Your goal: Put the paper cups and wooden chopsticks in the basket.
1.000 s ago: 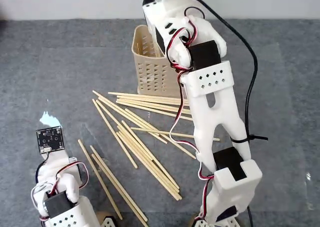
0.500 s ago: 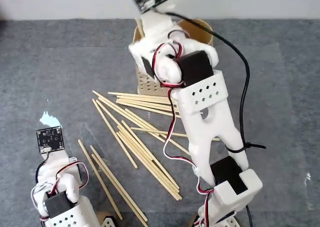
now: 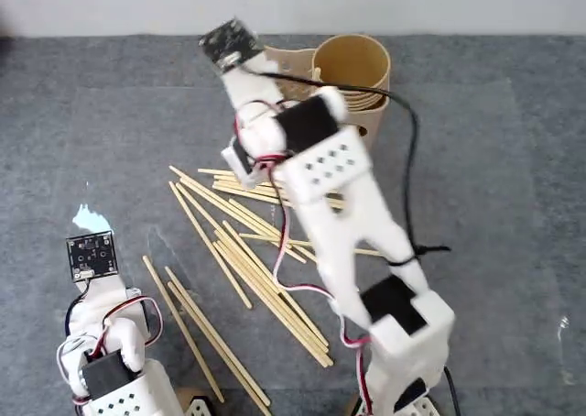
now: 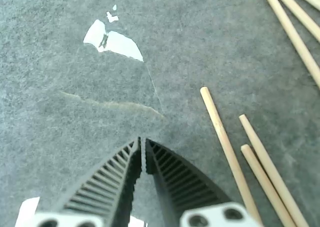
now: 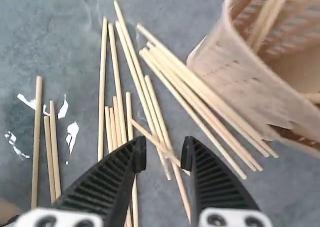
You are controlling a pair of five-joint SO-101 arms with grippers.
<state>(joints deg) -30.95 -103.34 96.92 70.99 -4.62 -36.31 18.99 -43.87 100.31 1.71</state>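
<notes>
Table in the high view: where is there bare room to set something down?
Bare mat left of the basket, and right of the right arm. Crowded in the middle: scattered chopsticks under that arm.

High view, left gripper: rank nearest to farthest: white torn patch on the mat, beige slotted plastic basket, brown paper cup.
1. White torn patch: just ahead of the left gripper.
2. Beige slotted plastic basket: far off, toward the back.
3. Brown paper cup: in the basket's farther end.
</notes>
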